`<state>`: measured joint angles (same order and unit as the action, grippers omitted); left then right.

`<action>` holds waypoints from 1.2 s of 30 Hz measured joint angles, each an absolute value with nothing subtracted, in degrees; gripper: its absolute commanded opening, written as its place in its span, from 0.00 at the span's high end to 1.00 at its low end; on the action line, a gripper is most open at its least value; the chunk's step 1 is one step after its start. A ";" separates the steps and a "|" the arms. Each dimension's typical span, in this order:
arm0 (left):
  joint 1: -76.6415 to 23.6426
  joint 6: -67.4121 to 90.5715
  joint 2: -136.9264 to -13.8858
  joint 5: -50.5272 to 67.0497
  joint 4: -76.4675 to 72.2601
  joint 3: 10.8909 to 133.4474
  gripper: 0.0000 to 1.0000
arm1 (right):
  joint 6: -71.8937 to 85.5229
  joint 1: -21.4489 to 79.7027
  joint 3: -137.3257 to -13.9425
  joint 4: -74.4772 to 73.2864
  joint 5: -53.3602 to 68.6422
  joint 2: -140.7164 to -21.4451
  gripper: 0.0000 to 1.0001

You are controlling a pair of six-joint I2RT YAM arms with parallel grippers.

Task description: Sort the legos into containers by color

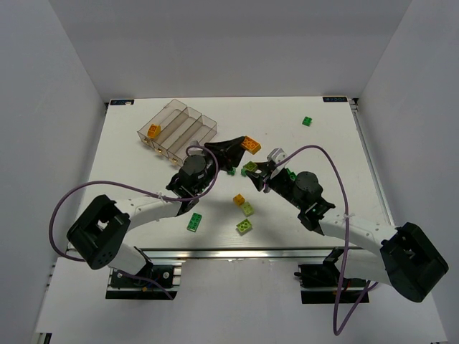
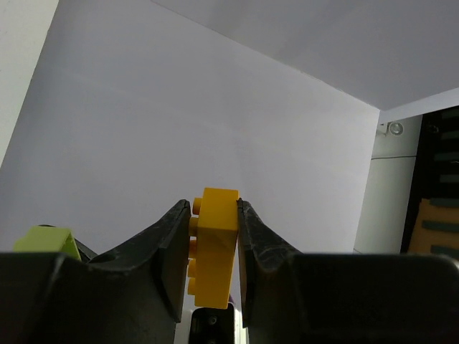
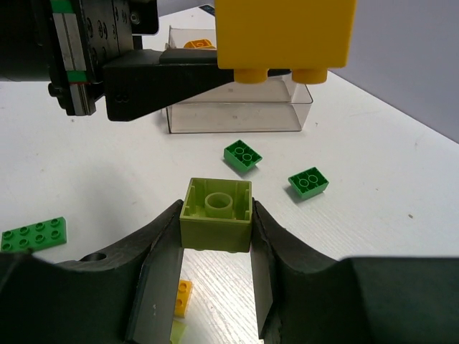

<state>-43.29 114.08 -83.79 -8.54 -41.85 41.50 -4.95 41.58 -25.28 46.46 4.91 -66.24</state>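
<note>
Left gripper point(image 2: 213, 206): jaws narrowed, clamped on orange-yellow brick point(image 2: 215, 244), held clear of table. Right gripper point(image 3: 216, 208): jaws partly apart, pinching lime brick point(image 3: 216, 222) by its sides, hollow underside toward wrist camera. Grippers near each other over table centre. Clear three-compartment tray point(image 1: 188, 115) at far left; second orange brick point(image 1: 154, 131) in its outermost left compartment. Loose bricks point(image 1: 194, 223), dark green, lime and orange, scattered on white table point(image 1: 323, 186). Plain pale walls point(image 1: 57, 72) around table.

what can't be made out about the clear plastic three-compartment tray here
- Right wrist view: most of the clear plastic three-compartment tray, behind the left gripper and its orange studded brick.
- Left wrist view: tray and table out of frame; mostly walls show.
- Top view: two compartments' contents, too small.
</note>
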 measured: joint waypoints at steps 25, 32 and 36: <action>-19.40 80.90 -75.75 -9.91 9.61 62.72 1.00 | -12.71 39.05 -29.65 20.86 25.12 -56.97 1.00; -14.20 58.41 -90.83 -18.65 25.98 86.00 1.00 | -13.34 38.61 -30.72 17.15 26.92 -55.70 1.00; -13.30 46.57 -102.10 -24.21 32.93 98.15 1.00 | -13.32 38.24 -31.33 16.12 27.42 -55.53 1.00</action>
<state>-13.30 46.57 -102.10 -24.21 32.93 98.15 -13.32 38.24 -31.33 16.12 27.42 -55.53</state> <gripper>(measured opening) 0.387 0.432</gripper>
